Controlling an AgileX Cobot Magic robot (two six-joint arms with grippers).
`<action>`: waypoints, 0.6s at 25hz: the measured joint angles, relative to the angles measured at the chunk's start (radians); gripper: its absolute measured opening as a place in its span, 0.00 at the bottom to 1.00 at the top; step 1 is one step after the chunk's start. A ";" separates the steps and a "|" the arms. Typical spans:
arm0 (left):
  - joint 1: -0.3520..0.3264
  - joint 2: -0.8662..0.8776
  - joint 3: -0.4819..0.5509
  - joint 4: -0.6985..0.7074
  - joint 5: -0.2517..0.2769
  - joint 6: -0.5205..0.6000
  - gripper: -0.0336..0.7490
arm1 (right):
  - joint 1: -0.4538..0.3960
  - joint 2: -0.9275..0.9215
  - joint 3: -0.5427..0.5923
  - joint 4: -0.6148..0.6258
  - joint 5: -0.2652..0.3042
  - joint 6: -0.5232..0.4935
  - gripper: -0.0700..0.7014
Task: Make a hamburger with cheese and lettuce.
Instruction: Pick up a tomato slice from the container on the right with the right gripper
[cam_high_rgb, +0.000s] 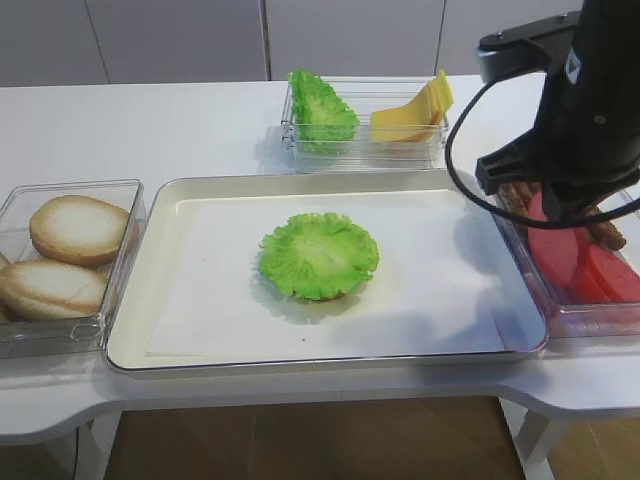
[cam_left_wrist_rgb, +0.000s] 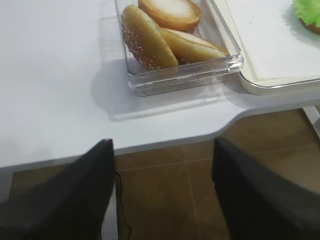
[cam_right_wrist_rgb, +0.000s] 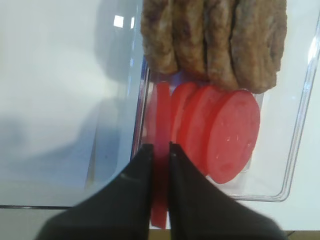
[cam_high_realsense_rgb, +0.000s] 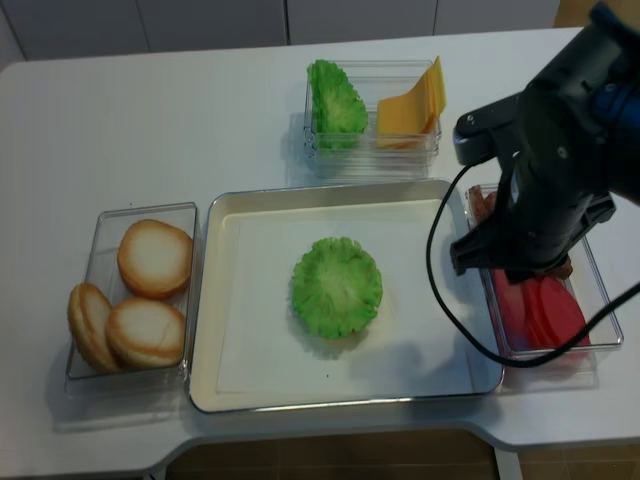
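The hamburger (cam_high_rgb: 319, 255) (cam_high_realsense_rgb: 336, 285) is a frilly green lettuce leaf lying on a bun in the middle of the metal tray (cam_high_rgb: 170, 345); its edge also shows in the left wrist view (cam_left_wrist_rgb: 307, 12). More lettuce (cam_high_rgb: 320, 108) and yellow cheese slices (cam_high_rgb: 415, 112) stand in a clear bin behind the tray. My right gripper (cam_right_wrist_rgb: 160, 150) is down in the right-hand bin, shut on the leftmost red round slice (cam_right_wrist_rgb: 161, 107), which stands on edge. My left gripper (cam_left_wrist_rgb: 163, 145) hangs open beyond the table's front edge, over the floor, holding nothing.
A clear bin of bun halves (cam_high_rgb: 65, 260) (cam_left_wrist_rgb: 170, 30) sits left of the tray. The right bin (cam_high_realsense_rgb: 605, 330) holds more red slices (cam_right_wrist_rgb: 225, 130) and brown meat patties (cam_right_wrist_rgb: 215, 40). The right arm (cam_high_rgb: 585, 110) and its cable hang above that bin.
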 joint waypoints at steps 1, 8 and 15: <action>0.000 0.000 0.000 0.000 0.000 0.000 0.63 | 0.000 -0.014 0.000 0.000 0.000 0.000 0.15; 0.000 0.000 0.000 0.000 0.000 0.000 0.63 | 0.000 -0.107 0.000 -0.002 0.016 0.000 0.15; 0.000 0.000 0.000 0.000 0.000 0.000 0.63 | 0.013 -0.156 -0.011 -0.006 0.041 -0.001 0.15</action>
